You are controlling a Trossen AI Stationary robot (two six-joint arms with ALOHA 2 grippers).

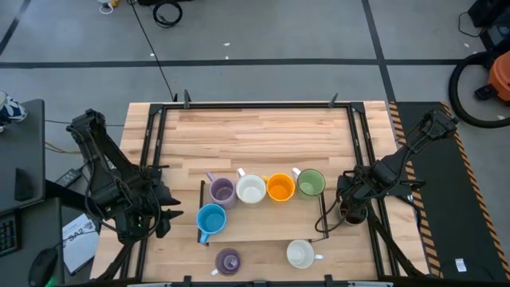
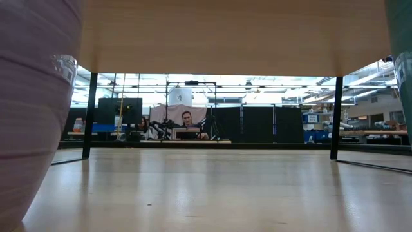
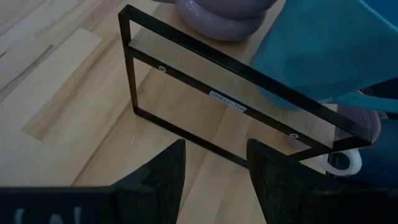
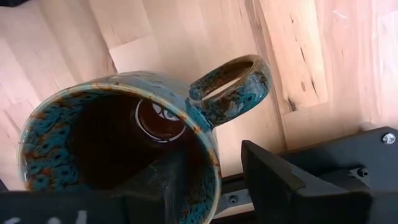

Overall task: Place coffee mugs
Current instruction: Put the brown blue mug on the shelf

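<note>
A low wooden shelf (image 1: 263,226) carries five coffee mugs: lavender (image 1: 221,191), white (image 1: 251,189), orange (image 1: 280,186), green (image 1: 310,183) and light blue (image 1: 211,219). A dark brown mug with blue speckles (image 4: 93,124) stands upright off the shelf's right end. My right gripper (image 4: 211,158) points down over it, open. One finger (image 4: 168,180) is inside the mug and the other (image 4: 267,174) outside, beside the handle (image 4: 236,81). A gap shows between the rim and the outer finger. My left gripper (image 3: 214,174) waits open off the shelf's left end.
A second lavender mug (image 1: 229,260) and a second white mug (image 1: 300,253) stand on the table near its front edge. The shelf's black frame leg (image 3: 217,99) lies just ahead of my left gripper. Bare tabletop (image 1: 263,135) stretches behind the shelf.
</note>
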